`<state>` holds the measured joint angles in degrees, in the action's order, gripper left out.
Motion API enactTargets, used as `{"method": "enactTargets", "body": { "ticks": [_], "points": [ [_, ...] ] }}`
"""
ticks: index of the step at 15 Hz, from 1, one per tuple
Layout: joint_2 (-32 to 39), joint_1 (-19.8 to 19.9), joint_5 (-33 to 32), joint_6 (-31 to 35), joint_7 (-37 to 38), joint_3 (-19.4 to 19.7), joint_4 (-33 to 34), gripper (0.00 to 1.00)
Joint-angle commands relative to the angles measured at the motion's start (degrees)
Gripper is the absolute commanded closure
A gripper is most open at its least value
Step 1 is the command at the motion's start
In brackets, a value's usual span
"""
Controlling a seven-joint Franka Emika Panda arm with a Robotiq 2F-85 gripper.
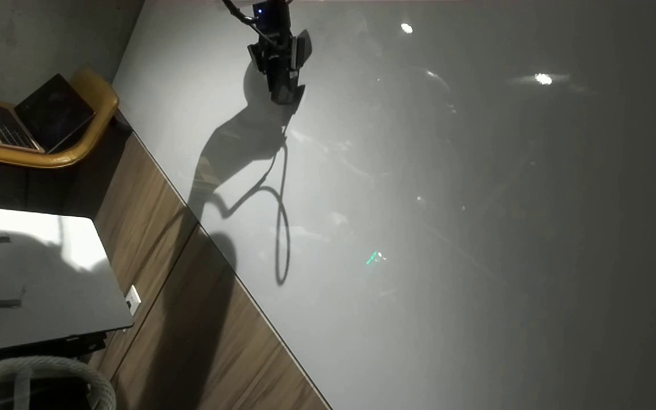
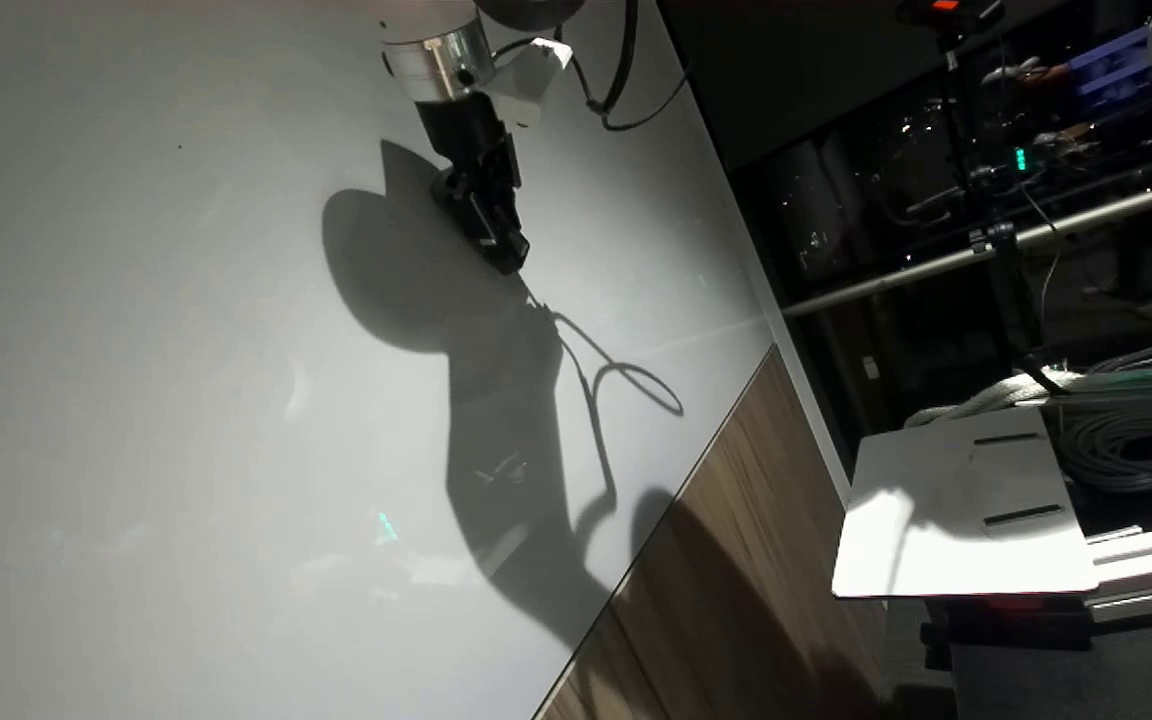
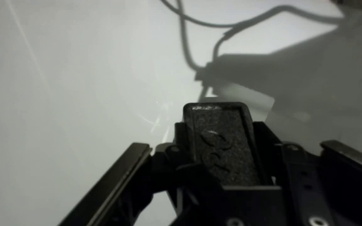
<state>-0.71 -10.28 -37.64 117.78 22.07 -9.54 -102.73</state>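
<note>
My gripper (image 3: pixel 221 134) pinches a dark embossed block (image 3: pixel 223 147), its end jutting past my fingertips (image 3: pixel 263 134); whether it touches the white surface (image 1: pixel 447 319), I can't quite tell

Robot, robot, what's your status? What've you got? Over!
Gripper closed on dark block. Block held from both sides; touching white surface or apart, can't tell. Shadow lies across the surface, not a solid obstacle.

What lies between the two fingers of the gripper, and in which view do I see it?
A dark block with a marked face is held between the fingers; the wrist view shows this.
</note>
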Motion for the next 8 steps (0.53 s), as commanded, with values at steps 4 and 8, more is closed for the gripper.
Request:
{"method": "enactTargets", "body": {
  "ticks": [4,8],
  "points": [
    [-8.0,3.1,14.7,-6.8,-10.5,2.3,-16.9,0.71],
    [-8.4,4.0,22.2,-7.3,-13.4,3.3,-26.2,0.71]
  ]
}}
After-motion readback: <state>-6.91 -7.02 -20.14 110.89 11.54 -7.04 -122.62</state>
